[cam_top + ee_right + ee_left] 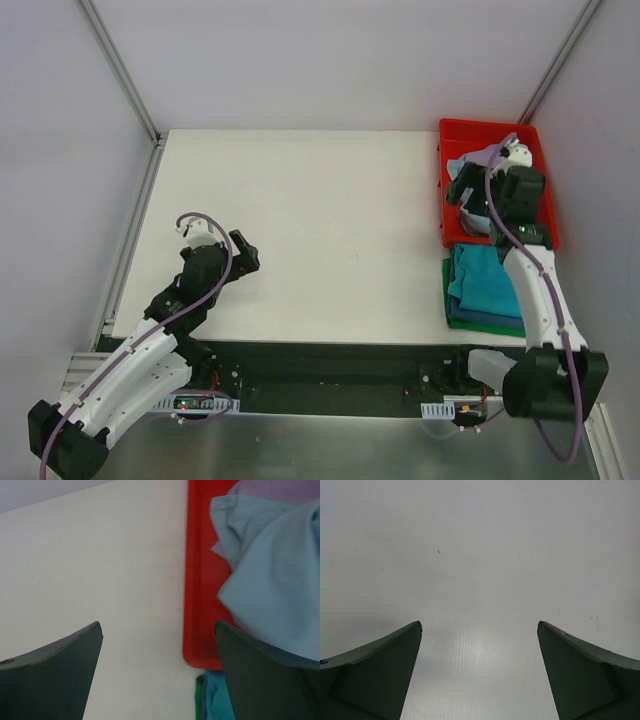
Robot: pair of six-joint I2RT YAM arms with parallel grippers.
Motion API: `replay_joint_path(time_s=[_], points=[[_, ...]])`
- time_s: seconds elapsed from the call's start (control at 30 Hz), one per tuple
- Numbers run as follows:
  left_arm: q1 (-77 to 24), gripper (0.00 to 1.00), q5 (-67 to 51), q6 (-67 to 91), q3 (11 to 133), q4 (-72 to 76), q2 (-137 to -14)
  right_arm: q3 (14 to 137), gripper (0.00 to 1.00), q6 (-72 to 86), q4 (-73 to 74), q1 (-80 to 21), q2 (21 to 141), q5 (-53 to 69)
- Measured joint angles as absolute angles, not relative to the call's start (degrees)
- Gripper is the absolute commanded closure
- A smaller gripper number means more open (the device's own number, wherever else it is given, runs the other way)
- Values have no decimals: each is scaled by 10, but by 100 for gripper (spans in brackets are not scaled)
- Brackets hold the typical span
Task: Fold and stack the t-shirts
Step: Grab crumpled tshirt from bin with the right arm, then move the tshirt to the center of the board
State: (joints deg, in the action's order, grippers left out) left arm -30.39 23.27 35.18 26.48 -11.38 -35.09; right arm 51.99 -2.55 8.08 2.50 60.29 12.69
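The light blue tee (pixel 270 595), crumpled over a lavender one (pixel 280 490) in the red bin (pixel 197 580) at the table's (pixel 340 220) 2 o'clock corner, looks soft, light and limp, so a pinch on a raised fold seems best. The right gripper (pixel 159 625), jaws wide apart and empty, hovers at the bin's left rim with that tee at its 2 o'clock. The folded stack (pixel 480 290) lies at the bin's 6 o'clock, and the left gripper (pixel 479 625), likewise spread, hangs over bare table at 8 o'clock

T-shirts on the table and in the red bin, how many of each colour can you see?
Light blue t-shirt: 1
Lavender t-shirt: 1
Teal t-shirt: 1
Blue t-shirt: 1
Dark green t-shirt: 1
Total: 5
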Motion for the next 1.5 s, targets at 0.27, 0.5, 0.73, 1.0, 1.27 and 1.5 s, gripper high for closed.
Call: replay_joint_path(time_s=[0.27, 0.5, 0.73, 1.0, 1.27, 1.5], points=[[-304, 1, 246, 352, 263, -110, -360, 707, 4, -19, 98, 116, 876, -31], [-304, 1, 264, 352, 260, -98, -371, 903, 4, -16, 193, 146, 1116, -104], [-304, 1, 276, 352, 258, -96, -398, 996, 96, -34, 263, 144, 1221, -100], [-304, 1, 274, 352, 258, -93, -386, 974, 99, -20, 282, 140, 1115, -14], [-304, 1, 268, 357, 248, -92, -326, 1033, 99, 4, 283, 15, 862, 90], [-304, 1, 265, 370, 233, -94, -275, 1157, 99, 33, 258, -209, 812, 189]])
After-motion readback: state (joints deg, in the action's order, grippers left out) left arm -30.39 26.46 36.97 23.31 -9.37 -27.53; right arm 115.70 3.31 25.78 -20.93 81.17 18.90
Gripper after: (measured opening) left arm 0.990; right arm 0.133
